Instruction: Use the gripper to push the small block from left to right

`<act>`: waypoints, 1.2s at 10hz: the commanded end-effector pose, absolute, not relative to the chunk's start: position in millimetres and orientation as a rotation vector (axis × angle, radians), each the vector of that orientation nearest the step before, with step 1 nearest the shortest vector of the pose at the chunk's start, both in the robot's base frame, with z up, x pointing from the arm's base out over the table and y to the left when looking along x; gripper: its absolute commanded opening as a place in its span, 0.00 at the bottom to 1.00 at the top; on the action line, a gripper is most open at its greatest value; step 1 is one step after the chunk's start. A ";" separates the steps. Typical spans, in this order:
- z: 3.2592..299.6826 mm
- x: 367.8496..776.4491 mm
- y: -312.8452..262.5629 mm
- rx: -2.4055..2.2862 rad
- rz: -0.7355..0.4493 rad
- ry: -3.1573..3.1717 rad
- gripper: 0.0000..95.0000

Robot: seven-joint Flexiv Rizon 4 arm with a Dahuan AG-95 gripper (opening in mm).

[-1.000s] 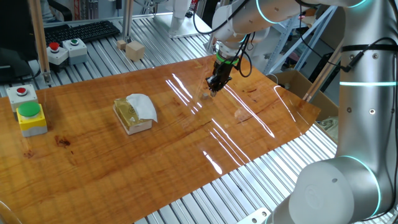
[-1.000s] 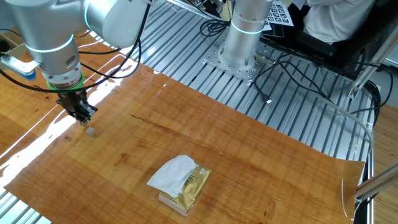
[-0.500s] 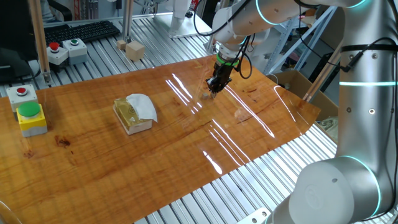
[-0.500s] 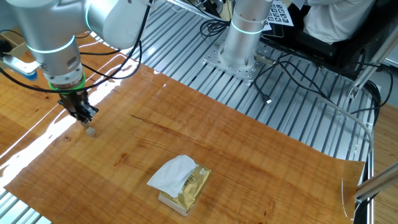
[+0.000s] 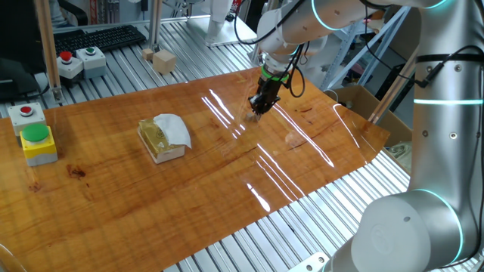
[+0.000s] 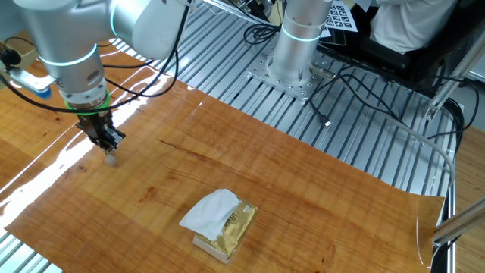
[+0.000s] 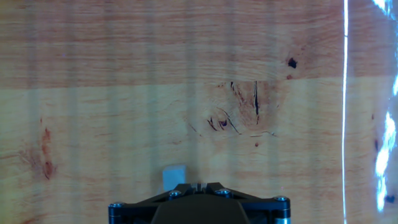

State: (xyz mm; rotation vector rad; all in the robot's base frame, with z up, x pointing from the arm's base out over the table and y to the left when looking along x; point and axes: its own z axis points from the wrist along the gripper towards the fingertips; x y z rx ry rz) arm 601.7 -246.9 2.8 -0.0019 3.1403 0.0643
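Right now our gripper (image 7: 198, 186) sits at the bottom centre of the hand view with its two fingertips pressed together, gripping nothing; we judge that a closed tip makes one solid edge for pushing. The small block (image 7: 175, 176) shows just above and left of that tip, touching or nearly touching it, though we cannot tell which. It lies flat on the wooden tabletop (image 7: 124, 93), below and left of a dark knot in the grain.

In the other fixed view, our gripper (image 6: 107, 144) hangs in the left middle of the frame, and the small block (image 6: 111, 158) peeks out right beneath it. From the one fixed view, our gripper (image 5: 257, 106) is upper centre, and the block can just be made out under the fingertips there.

Further out, a gold tissue packet with a white tissue sticking out rests well apart at lower centre, clear of what we judge the push line to be.
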 end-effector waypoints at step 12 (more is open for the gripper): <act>14.7 613.6 -245.1 -0.022 0.011 3.131 0.00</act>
